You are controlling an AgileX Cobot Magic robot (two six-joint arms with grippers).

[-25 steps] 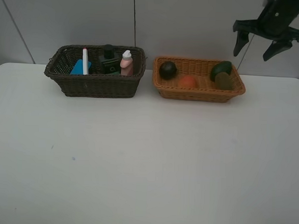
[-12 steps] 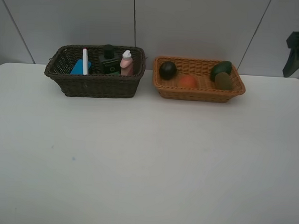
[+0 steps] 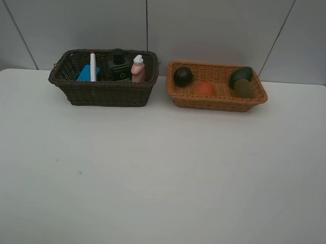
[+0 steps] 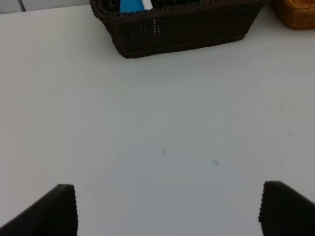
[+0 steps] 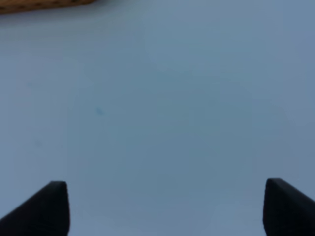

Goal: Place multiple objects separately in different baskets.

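The dark brown basket (image 3: pixel 102 92) at the back left holds the blue eraser (image 3: pixel 86 73), white marker (image 3: pixel 92 66), dark green bottle (image 3: pixel 119 68) and pink bottle (image 3: pixel 138 69). In the tan basket (image 3: pixel 217 103) to its right lie the mangosteen (image 3: pixel 183 76), orange bun (image 3: pixel 205 89), avocado (image 3: pixel 241 75) and kiwi (image 3: pixel 243 88). Neither arm shows in the high view. My left gripper (image 4: pixel 172 211) stands open over bare table, facing the dark basket (image 4: pixel 177 27). My right gripper (image 5: pixel 166 206) is open and empty above the table, with the tan basket's edge (image 5: pixel 39 5) far off.
The white table (image 3: pixel 161 175) stretches wide in front of both baskets. A grey panelled wall (image 3: pixel 209 27) rises right behind them. Small specks mark the tabletop (image 4: pixel 215 162).
The right arm, hanging open above the tan basket's right end a second ago, has drawn off to the right and out of the high view. Baskets and objects have not moved.
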